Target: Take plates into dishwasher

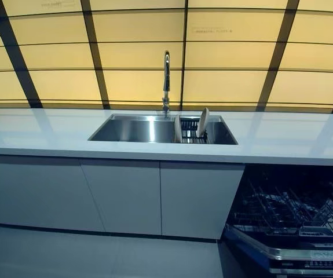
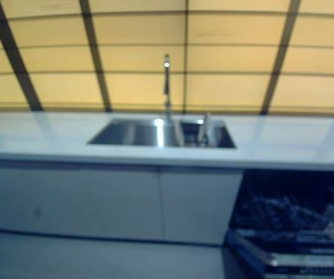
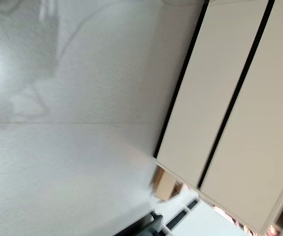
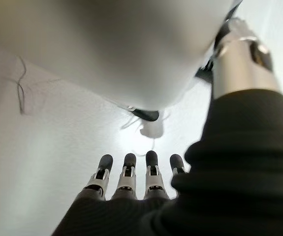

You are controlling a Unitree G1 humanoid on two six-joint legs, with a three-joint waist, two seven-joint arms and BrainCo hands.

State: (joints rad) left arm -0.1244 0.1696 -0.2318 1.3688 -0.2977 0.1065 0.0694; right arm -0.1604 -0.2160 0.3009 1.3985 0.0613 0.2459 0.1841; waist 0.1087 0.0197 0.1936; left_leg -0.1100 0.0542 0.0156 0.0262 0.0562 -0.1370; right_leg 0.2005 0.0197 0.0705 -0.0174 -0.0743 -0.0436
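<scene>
Two plates (image 1: 202, 122) stand upright in a rack inside the sink (image 1: 125, 130), well apart from the open dishwasher (image 1: 288, 220) at lower right. No writing is legible. Right hand (image 4: 131, 184) hangs with straight fingers, holding nothing.

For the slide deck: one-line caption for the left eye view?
Two plates stand upright in a rack in the sink under the faucet; dishwasher open at lower right, no hands visible.
</scene>
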